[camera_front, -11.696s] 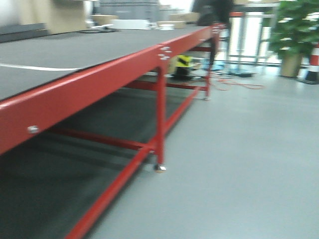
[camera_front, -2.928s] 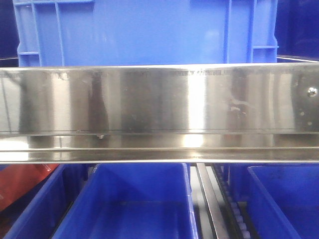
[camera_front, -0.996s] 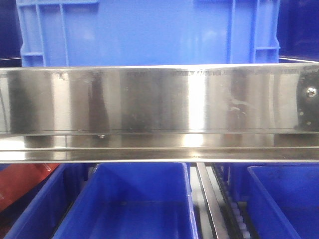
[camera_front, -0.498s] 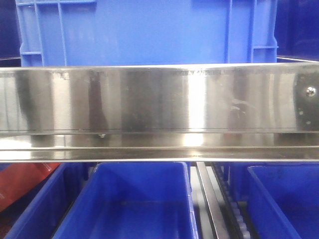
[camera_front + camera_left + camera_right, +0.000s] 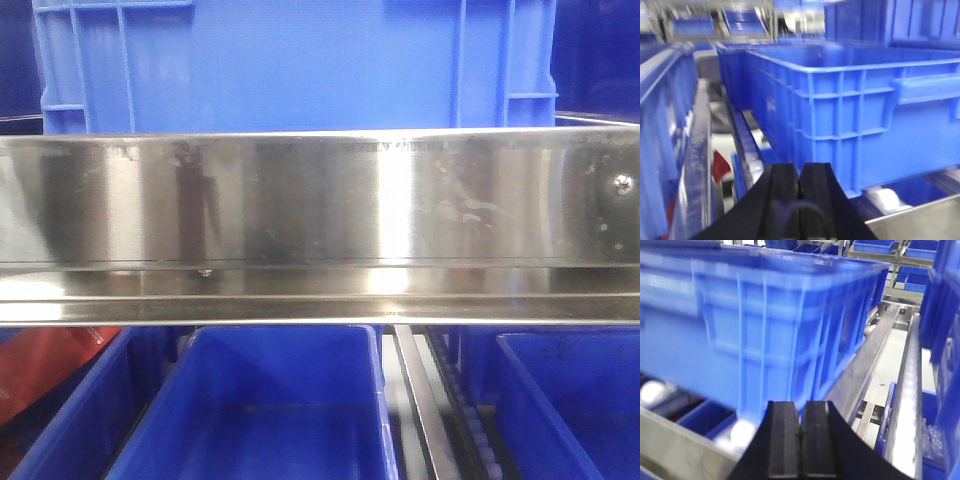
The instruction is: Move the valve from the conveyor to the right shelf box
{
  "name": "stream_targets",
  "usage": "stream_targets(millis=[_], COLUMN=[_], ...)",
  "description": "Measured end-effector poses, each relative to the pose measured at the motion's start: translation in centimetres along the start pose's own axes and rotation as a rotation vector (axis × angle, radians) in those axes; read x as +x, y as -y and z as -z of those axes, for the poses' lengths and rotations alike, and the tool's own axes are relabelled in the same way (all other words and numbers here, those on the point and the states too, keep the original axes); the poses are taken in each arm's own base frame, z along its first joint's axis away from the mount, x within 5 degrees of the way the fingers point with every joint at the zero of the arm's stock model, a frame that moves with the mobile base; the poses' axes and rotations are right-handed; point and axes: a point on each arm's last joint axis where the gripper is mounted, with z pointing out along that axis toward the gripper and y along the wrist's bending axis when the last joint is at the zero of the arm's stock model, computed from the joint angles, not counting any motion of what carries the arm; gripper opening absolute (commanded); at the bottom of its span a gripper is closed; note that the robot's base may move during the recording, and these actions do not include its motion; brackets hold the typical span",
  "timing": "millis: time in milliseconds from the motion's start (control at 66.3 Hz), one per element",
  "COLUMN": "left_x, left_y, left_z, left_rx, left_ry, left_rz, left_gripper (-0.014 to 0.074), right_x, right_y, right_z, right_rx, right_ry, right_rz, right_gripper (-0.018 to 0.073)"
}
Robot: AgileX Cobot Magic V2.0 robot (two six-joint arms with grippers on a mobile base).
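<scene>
No valve shows in any view. A large blue shelf box stands on the shelf behind a shiny steel rail. It also shows in the left wrist view and the right wrist view. My left gripper is shut and empty, low beside the box's left front corner. My right gripper is shut and empty, low beside the box's right front corner.
Lower blue bins sit under the steel rail, one more at the right. A red object lies at the lower left. White rollers carry the box. More blue bins stand on far shelves.
The view went from a red-framed table on an open floor to this shelf. Over the last second the front view hardly changes; a dark shape near the rail's right screw is gone.
</scene>
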Motion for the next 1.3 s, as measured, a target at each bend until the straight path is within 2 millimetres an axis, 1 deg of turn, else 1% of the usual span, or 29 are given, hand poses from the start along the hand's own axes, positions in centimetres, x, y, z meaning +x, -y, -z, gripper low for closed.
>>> stream_targets(millis=[121, 226, 438, 906, 966, 1117, 1298], left_x=[1.9, 2.6, 2.4, 2.4, 2.4, 2.5, 4.3], left_y=[-0.1, -0.1, -0.1, -0.1, -0.2, -0.7, -1.5], left_z=[0.2, 0.1, 0.2, 0.2, 0.2, 0.2, 0.7], left_rx=[-0.010, -0.012, -0.015, -0.015, -0.020, -0.093, -0.239], left_ry=[0.033, 0.025, 0.042, 0.046, 0.045, 0.040, 0.039], left_rz=[0.001, 0.002, 0.002, 0.002, -0.022, -0.080, -0.029], left_gripper=[-0.0111, -0.0111, -0.0111, -0.0111, -0.0111, -0.0111, -0.0111], right_x=[2.2, 2.8, 2.6, 2.6, 2.6, 2.6, 2.6], right_y=[0.1, 0.1, 0.1, 0.1, 0.1, 0.1, 0.1], right_z=[0.0, -0.1, -0.1, -0.1, -0.1, -0.1, -0.1], right_rx=[0.007, 0.010, 0.013, 0.014, 0.014, 0.014, 0.014], right_ry=[0.008, 0.007, 0.044, 0.046, 0.046, 0.046, 0.046], right_rz=[0.003, 0.002, 0.000, 0.000, 0.000, 0.000, -0.002], right_gripper=[-0.0155, -0.0155, -0.0155, -0.0155, -0.0155, -0.0155, -0.0155])
